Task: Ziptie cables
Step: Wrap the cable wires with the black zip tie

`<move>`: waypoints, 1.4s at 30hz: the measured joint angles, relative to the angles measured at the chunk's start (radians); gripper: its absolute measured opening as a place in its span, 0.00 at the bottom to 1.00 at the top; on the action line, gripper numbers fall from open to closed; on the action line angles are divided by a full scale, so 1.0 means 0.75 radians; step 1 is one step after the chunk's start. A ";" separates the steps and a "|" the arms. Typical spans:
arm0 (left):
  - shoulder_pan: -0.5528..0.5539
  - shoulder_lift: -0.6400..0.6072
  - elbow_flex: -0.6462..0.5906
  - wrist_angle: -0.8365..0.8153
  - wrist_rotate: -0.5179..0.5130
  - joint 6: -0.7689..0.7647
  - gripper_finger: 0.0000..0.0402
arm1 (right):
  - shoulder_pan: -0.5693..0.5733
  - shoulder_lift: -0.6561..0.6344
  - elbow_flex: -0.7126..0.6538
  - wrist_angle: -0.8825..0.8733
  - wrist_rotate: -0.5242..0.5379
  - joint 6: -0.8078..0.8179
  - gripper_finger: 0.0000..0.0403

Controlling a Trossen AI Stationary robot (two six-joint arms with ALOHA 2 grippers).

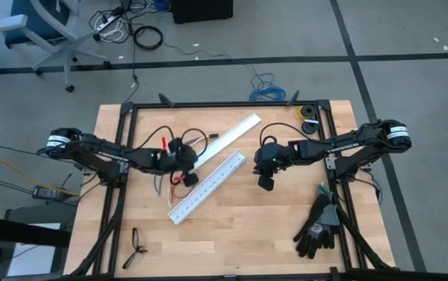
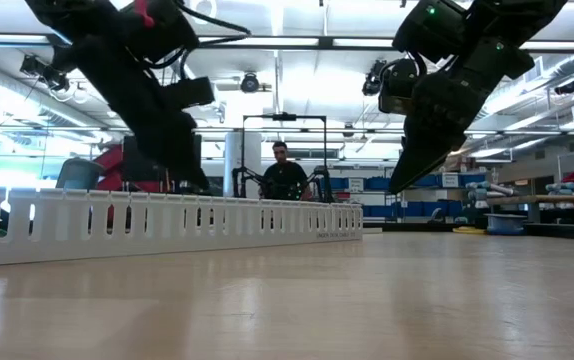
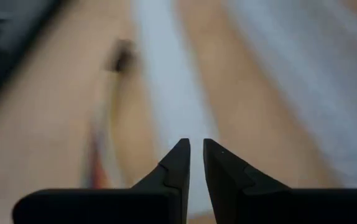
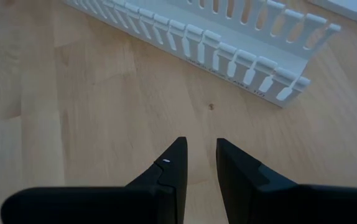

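1. The cables [image 1: 179,176] are lying on the table [image 1: 240,226] in its left half, a loose spread of thin red, orange and grey wires just left of the two white ducts; in the left wrist view they are showing only as a blurred coloured streak [image 3: 101,155].
2. The ziptie is not showing clearly in any view, so I cannot tell where it is.
3. The left gripper [image 1: 186,165] is hovering right over the cables, at the edge of the nearer duct [image 1: 208,187]; its fingers [image 3: 177,163] are standing narrowly apart with a thin slit between the tips, holding nothing that can be seen.
4. The second duct [image 1: 228,138] is lying slanted just beyond the first, both running from lower left to upper right.
5. The right gripper [image 1: 265,181] is hanging above bare wood just right of the nearer duct's end [image 4: 272,74]; its fingers [image 4: 173,163] are showing a small gap and gripping nothing.
6. In the low view both arms are raised off the table, with the duct wall [image 2: 167,222] crossing in front.
7. A black glove [image 1: 319,225] is resting at the table's right edge, glasses [image 1: 136,247] are lying near the front left corner, and a tape roll [image 1: 309,113] is sitting at the far right corner.
8. A person [image 2: 284,175] is sitting in the room beyond the table.
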 joint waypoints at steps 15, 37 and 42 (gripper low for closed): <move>0.277 0.024 -0.001 0.043 0.073 0.169 0.40 | 0.001 0.000 0.000 -0.013 0.003 0.001 0.18; 0.406 0.024 -0.001 0.115 0.334 0.204 0.51 | 0.001 0.000 0.000 -0.018 0.022 0.001 0.18; 0.502 0.024 -0.001 0.087 0.458 0.215 0.51 | 0.001 0.000 0.000 -0.021 0.049 0.000 0.18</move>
